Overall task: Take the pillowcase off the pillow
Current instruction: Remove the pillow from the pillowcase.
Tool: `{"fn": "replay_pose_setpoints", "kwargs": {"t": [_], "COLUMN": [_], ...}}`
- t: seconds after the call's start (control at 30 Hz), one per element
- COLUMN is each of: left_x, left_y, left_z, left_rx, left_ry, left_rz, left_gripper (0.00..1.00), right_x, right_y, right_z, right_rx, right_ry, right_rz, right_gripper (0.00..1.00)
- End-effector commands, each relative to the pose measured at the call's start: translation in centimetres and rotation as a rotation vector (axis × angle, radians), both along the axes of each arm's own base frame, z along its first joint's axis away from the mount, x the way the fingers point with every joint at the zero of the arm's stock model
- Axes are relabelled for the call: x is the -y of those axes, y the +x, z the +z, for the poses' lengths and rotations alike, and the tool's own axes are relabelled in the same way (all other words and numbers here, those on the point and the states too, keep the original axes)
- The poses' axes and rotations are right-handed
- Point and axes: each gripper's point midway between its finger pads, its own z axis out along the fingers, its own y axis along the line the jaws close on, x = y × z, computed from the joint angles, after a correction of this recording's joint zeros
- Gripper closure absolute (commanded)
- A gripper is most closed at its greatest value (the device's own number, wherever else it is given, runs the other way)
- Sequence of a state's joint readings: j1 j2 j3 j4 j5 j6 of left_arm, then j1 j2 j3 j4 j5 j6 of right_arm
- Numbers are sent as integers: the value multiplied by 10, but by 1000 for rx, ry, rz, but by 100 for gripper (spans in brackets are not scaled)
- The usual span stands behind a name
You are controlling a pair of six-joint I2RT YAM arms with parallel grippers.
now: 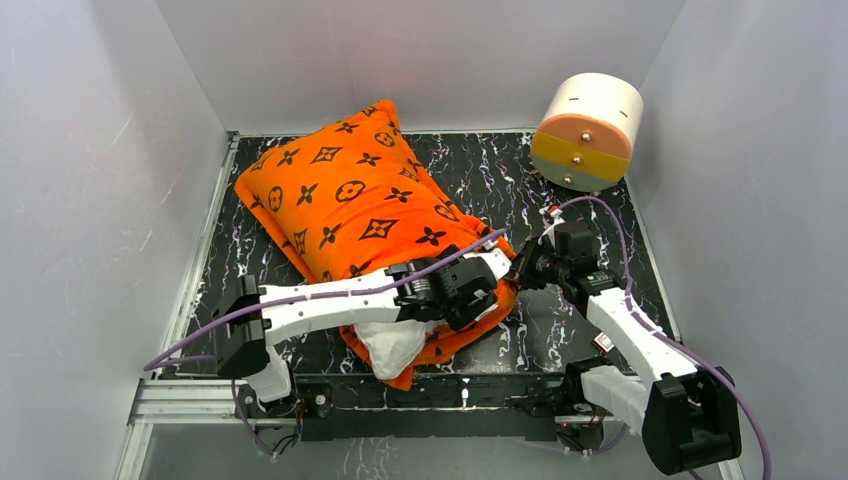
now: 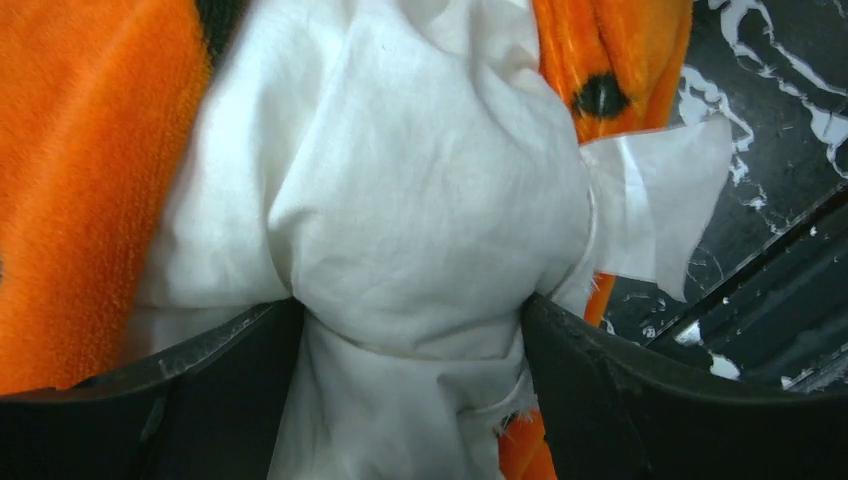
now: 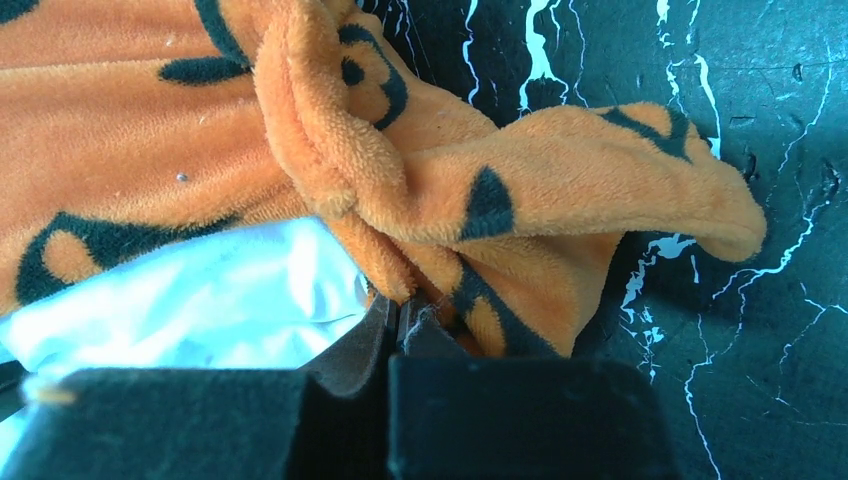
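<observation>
The orange pillowcase [image 1: 350, 195] with black motifs lies diagonally across the table, still covering most of the white pillow [image 1: 395, 345], whose bare corner sticks out at the near end. My left gripper [image 1: 478, 300] is over that end. In the left wrist view its jaws stand wide apart, open, and a bulge of the pillow [image 2: 420, 200] fills the left gripper [image 2: 410, 340], with the pillowcase [image 2: 80, 200] to the side. My right gripper [image 3: 400, 310] is shut on the bunched edge of the pillowcase [image 3: 560, 180], with the pillow [image 3: 200, 290] beside it. In the top view the right gripper [image 1: 520, 268] sits at the case's right near corner.
A white-and-orange round drum [image 1: 588, 130] leans at the back right corner. Grey walls close in the black marbled table [image 1: 560, 190] on three sides. A metal rail [image 1: 450, 385] runs along the near edge between the arm bases.
</observation>
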State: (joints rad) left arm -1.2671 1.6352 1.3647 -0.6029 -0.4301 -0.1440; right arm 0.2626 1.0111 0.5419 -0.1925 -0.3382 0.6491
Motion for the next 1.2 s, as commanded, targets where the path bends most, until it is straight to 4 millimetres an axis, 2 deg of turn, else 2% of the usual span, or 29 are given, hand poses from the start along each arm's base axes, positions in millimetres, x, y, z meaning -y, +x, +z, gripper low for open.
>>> {"fn": "replay_pose_setpoints", "kwargs": {"t": [0.0,0.03,0.1,0.13,0.17,0.2,0.23,0.27,0.3,0.37,0.47,0.53,0.63,0.73,0.77,0.8,0.87,0.93,1.0,1.1,1.13,1.17], "left_x": [-10,-8,3,2,-4,-11,-19,-25,-34,-46,-66,-85,-115,-133,-136,-136,-129,-115,-102,-82,-77,-72], "left_y": [17,18,15,15,19,25,32,36,42,47,51,53,53,50,48,47,43,38,35,29,28,26], "left_z": [-10,-13,-36,-54,-60,-60,-54,-42,-20,16,47,61,76,85,85,86,87,83,79,73,75,77], "left_rx": [79,75,41,27,49,93,140,183,244,296,293,285,264,230,215,203,167,115,78,13,1,-14], "left_ry": [143,156,192,236,257,272,265,238,198,105,-3,-53,-122,-197,-215,-237,-274,-297,-310,-324,-337,-353], "left_rz": [42,30,-22,-25,5,48,110,161,220,296,377,430,505,547,546,538,515,460,415,340,330,314], "left_gripper": [15,14,11,13,18,41,78,100,100,100,100,100,100,100,100,100,100,100,100,99,88,72], "right_x": [9,9,6,3,4,6,12,18,28,35,49,60,65,59,51,42,17,2,-4,-4,-4,-6], "right_y": [-3,-4,-2,-2,-3,-3,-4,-4,-4,-2,0,2,4,3,0,-2,-5,-8,-10,-17,-21,-23], "right_z": [2,4,11,15,14,9,1,-8,-20,-27,-35,-39,-43,-48,-48,-45,-28,-7,15,38,43,50], "right_rx": [24,26,44,51,46,31,12,-10,-40,-49,-69,-83,-92,-116,-129,-124,-85,-42,4,19,12,11], "right_ry": [-47,-45,-24,-10,-10,-20,-45,-74,-118,-155,-221,-270,-295,-286,-255,-224,-112,-32,10,18,23,32], "right_rz": [-15,-14,-9,0,-5,-21,-48,-80,-129,-165,-220,-270,-285,-250,-202,-154,-33,30,53,65,74,83], "right_gripper": [100,100,100,100,100,100,100,100,100,100,100,100,100,100,100,100,92,80,67,47,43,41]}}
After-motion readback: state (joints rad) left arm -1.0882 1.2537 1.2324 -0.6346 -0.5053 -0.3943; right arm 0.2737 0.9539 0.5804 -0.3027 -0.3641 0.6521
